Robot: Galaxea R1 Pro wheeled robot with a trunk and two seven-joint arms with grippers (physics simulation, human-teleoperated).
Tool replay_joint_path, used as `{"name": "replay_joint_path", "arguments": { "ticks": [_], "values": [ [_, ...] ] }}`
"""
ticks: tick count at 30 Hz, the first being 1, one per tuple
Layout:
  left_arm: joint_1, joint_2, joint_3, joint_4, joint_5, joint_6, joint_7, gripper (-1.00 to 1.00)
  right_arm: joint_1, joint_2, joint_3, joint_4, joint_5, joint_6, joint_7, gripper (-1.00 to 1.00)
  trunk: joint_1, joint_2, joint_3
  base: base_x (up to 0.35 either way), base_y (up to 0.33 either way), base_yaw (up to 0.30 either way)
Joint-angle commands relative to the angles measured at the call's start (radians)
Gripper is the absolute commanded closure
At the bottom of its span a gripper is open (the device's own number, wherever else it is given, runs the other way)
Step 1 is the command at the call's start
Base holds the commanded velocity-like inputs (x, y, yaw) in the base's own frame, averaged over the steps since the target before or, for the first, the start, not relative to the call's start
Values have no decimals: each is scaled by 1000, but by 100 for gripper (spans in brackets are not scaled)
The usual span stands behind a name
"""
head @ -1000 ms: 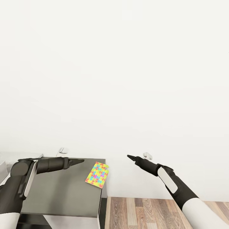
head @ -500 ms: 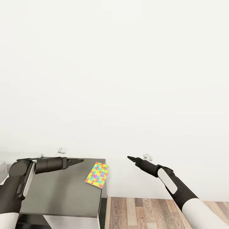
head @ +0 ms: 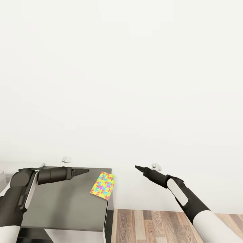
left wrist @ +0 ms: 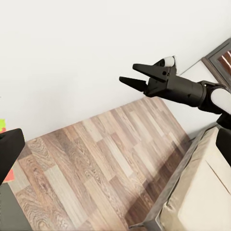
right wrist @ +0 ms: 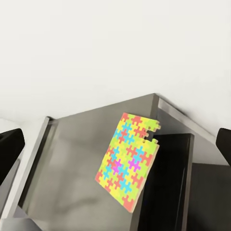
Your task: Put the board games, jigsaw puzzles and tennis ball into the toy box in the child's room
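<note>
The jigsaw puzzle (head: 103,185) lies flat at the right edge of the dark grey cabinet (head: 64,206), one corner overhanging. It looks thin, light and stiff; that overhanging edge seems the best hold. Left gripper (head: 84,171): empty. Right gripper (left wrist: 136,74): fingers spread, empty.

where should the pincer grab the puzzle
Judging by the views, take the puzzle by its corner overhanging the dark cabinet top's right edge, coming from the floor side with the right pincer. It is a thin flat board; only that free edge gives fingers room underneath.
</note>
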Motion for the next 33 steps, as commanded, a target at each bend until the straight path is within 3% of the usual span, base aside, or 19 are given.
{"name": "replay_joint_path", "arguments": {
  "ticks": [1,24,33],
  "values": [
    [-1,0,0,-1,-6,11,-8,-100,-1,-1,2,-1,-6,3,0,-100,4,-9,-5,0,0,0],
    [-1,-1,-2,-1,-7,13,-8,-100,-1,3,1,4,-14,10,-1,-100,93,-170,-77,0,0,0],
    [-1,-1,-2,-1,-7,15,-8,-100,-2,3,-19,48,-58,54,3,-100,127,-233,-106,0,0,0]
  ]
}}
